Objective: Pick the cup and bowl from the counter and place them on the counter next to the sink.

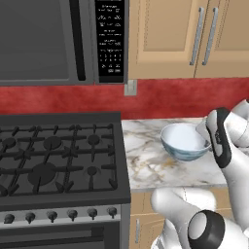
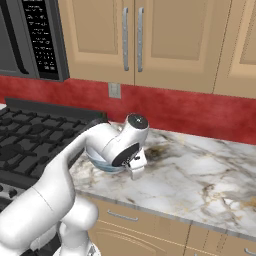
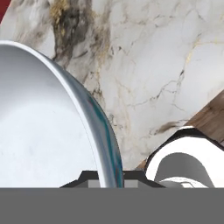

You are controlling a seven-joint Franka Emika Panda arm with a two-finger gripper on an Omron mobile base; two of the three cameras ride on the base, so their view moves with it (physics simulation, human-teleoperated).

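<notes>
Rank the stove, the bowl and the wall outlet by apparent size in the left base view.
1. Stove, largest by far.
2. Bowl.
3. Wall outlet, smallest, though it sits farther back.

The white arm rises from the near edge of the scene, bends at a dark-jointed elbow and reaches forward and down toward the far side. In the right base view the wrist is turned so that the hand points downward. The gripper [image 3: 109, 177] has its two dark fingers drawn close together, one on each side of a thin rim that runs between them, pinching it. In the left base view the forearm stands at the right, its black band facing left.
</notes>
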